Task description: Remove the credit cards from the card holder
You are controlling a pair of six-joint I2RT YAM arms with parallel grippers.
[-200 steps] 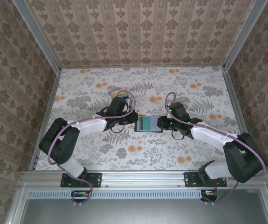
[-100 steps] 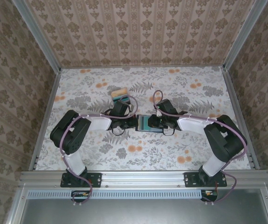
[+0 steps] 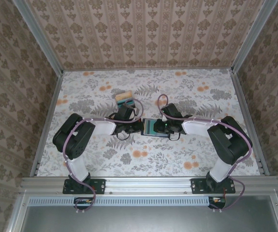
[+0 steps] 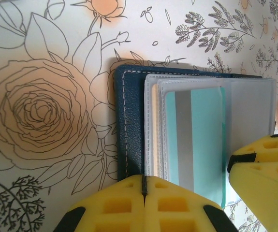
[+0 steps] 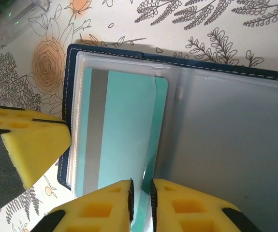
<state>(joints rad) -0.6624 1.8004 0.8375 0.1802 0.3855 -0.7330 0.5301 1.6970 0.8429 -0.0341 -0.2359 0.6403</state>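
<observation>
The right gripper (image 5: 141, 186) is part open over the teal card (image 5: 124, 125), which runs long-ways to 12 o'clock from it; the left gripper (image 4: 143, 186) is shut.

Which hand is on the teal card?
The right hand: it is part open over the teal card's edge inside the clear sleeve. The left hand sits shut at the navy card holder's stitched edge, beside the card.
</observation>
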